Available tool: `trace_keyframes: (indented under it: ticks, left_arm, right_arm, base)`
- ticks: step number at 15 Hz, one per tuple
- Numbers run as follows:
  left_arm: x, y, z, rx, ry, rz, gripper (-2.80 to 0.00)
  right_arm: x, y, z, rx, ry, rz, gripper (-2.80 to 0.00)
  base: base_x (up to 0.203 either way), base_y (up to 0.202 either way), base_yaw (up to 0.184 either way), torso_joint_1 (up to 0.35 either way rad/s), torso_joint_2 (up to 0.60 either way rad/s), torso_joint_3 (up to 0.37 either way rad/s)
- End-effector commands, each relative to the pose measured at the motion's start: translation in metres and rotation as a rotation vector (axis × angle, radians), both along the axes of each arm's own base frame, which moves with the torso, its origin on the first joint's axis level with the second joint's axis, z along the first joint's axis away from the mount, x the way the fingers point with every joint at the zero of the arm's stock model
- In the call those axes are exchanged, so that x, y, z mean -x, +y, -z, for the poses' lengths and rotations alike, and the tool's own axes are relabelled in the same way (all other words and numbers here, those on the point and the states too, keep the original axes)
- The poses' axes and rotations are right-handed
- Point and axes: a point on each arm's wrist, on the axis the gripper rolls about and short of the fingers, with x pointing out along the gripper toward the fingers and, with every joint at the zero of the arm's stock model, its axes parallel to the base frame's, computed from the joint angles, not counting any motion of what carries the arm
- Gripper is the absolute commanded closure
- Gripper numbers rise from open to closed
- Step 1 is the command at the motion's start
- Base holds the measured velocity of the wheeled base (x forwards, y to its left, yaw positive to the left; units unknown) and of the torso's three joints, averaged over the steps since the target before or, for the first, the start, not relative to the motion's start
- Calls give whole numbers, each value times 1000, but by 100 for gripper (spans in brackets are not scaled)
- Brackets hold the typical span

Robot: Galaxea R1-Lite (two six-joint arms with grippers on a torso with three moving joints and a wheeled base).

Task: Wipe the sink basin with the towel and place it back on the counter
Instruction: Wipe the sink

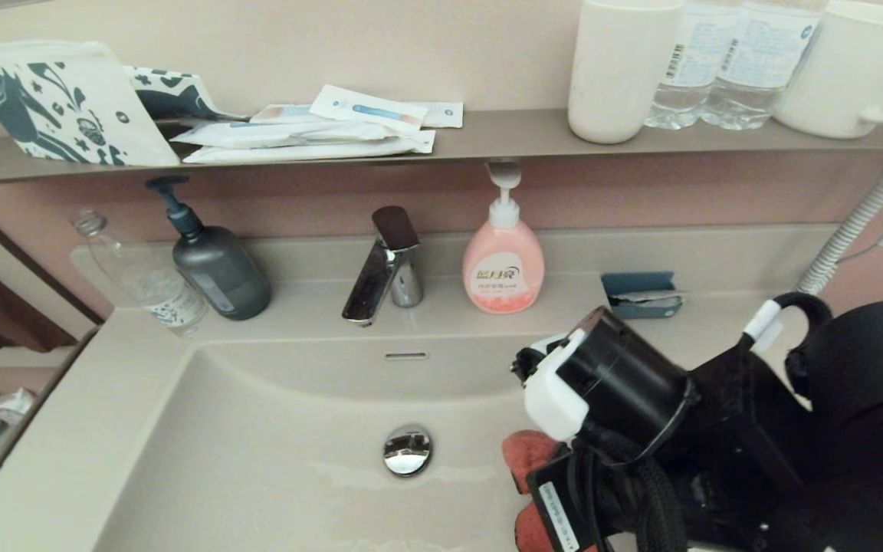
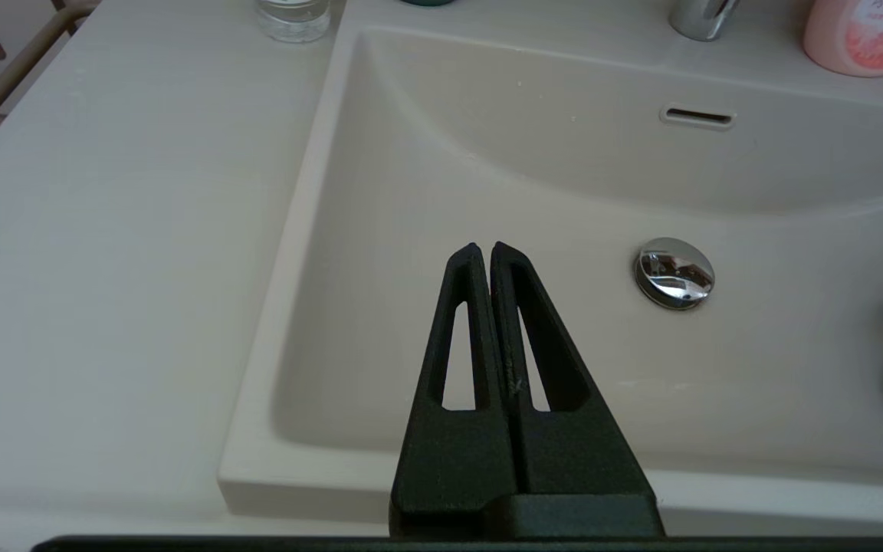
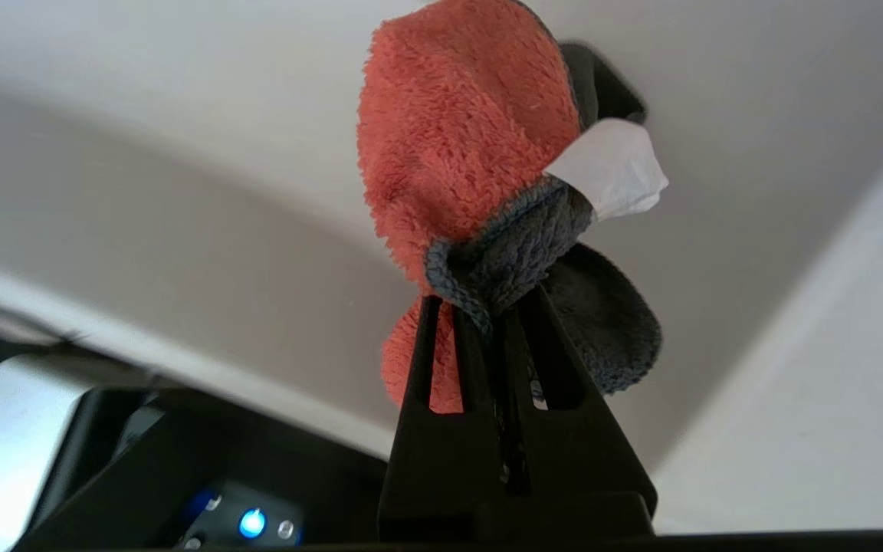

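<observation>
**Operator:** Right, my right gripper point(image 3: 491, 307) has its fingers clamped on the towel point(image 3: 472, 146), pinching a grey hemmed edge. The red-orange face bunches out past the tips, a dark grey flap hangs beside them, and a white care label sticks out.

**Spotter:** Where does that sit in the head view?

**Operator:** Lower right of the frame. My right arm covers most of it, so only two red lumps of the towel point(image 1: 527, 454) show, inside the sink basin point(image 1: 273, 445) to the right of the chrome drain plug point(image 1: 407, 450). I cannot tell whether the cloth touches the basin floor.

**Spotter:** And the other hand?

**Operator:** My left gripper point(image 2: 485, 250) has its fingers pressed together with nothing between them, over the basin's near left part in its own camera.

**Spotter:** What stands on the counter point(image 1: 66, 460)?

**Operator:** Behind the basin, at mid frame: a clear plastic bottle point(image 1: 142, 276) leaning at left, with no cap and I cannot tell its contents; a dark grey pump bottle point(image 1: 215, 264) just beside it; the chrome faucet point(image 1: 384, 268); a pink soap dispenser point(image 1: 503, 264) with pink liquid; and a blue tray point(image 1: 641, 294) holding something flat.

**Spotter:** The shelf point(image 1: 487, 138)?

**Operator:** Top of the frame: a white-and-teal pouch point(image 1: 50, 100), flat white sachets point(image 1: 319, 130), a white tumbler point(image 1: 618, 69), two water bottles point(image 1: 725, 65) and a white mug point(image 1: 848, 69).
</observation>
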Motion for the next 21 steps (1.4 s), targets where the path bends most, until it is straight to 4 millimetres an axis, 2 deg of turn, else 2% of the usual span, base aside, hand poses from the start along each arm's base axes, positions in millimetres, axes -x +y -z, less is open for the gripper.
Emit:
trace_keyframes:
  ticks: [1,5,11,14,17,19,21]
  left_arm:
    - [0,0,0,1,0,-1,0]
    - [0,0,0,1,1,-1,0]
    - [0,0,0,1,2,0,0]
    - [0,0,0,1,1,-1,0]
    - [0,0,0,1,1,-1,0]
    - [0,0,0,1,0,-1,0]
    - [0,0,0,1,1,-1,0]
  right_arm:
    - [-4,15,27,77,32,13,0]
    - [-9,25,62,157,66,103,0]
    - [-16,38,98,126,135,300,0]
    - [-16,40,108,95,170,397,0]
    - [-17,42,118,107,202,403,0]
    - [-20,47,134,125,225,427,0]
    - [-26,57,139,92,232,462,0]
  base:
    - [0,0,0,0,0,0]
    - [0,0,0,0,0,0]
    - [0,0,0,0,0,0]
    - [0,0,0,0,0,0]
    - [0,0,0,0,0,0]
    - [0,0,0,0,0,0]
    - [0,0,0,0,0,0]
